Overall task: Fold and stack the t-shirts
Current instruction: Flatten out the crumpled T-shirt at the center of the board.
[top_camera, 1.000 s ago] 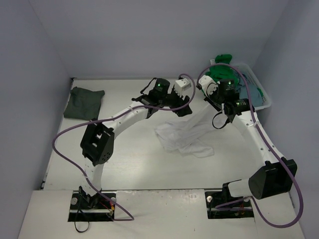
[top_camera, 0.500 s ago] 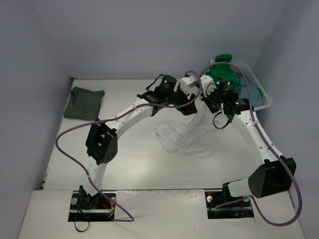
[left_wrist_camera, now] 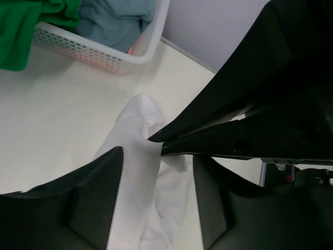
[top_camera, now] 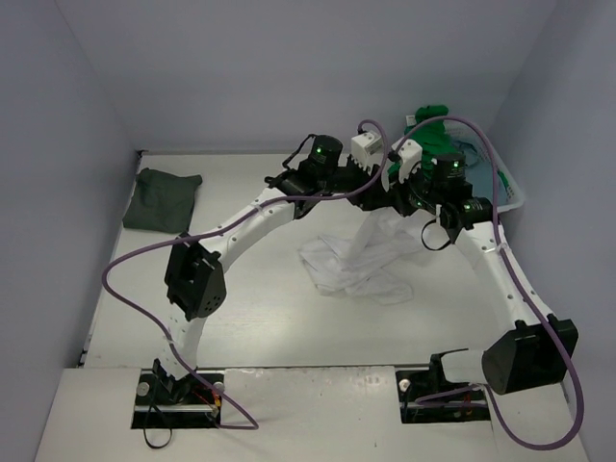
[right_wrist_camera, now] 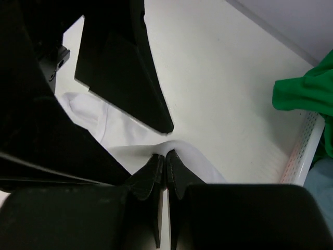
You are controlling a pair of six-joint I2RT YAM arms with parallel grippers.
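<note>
A white t-shirt (top_camera: pixel 354 258) lies crumpled mid-table, one part pulled up into a peak. My right gripper (top_camera: pixel 400 200) is shut on that peak; its fingertips (right_wrist_camera: pixel 165 155) pinch the white cloth (right_wrist_camera: pixel 130 138). My left gripper (top_camera: pixel 383 192) is open right beside it, its fingers (left_wrist_camera: pixel 99 192) straddling the raised white cloth (left_wrist_camera: pixel 136 172) just below the right gripper's tips. A dark grey t-shirt (top_camera: pixel 162 199) lies folded at the far left. A bright green t-shirt (top_camera: pixel 431 133) and a dusty blue-grey t-shirt (left_wrist_camera: pixel 117 18) sit in the basket.
A white slotted plastic basket (top_camera: pixel 512 197) stands at the back right, close behind both grippers; its wall shows in the left wrist view (left_wrist_camera: pixel 99 52) and its rim in the right wrist view (right_wrist_camera: pixel 304 146). Walls enclose the table on three sides.
My left gripper has swung right until it meets the right gripper at the raised cloth. My right gripper has shifted slightly right and back, drawing the white t-shirt up.
</note>
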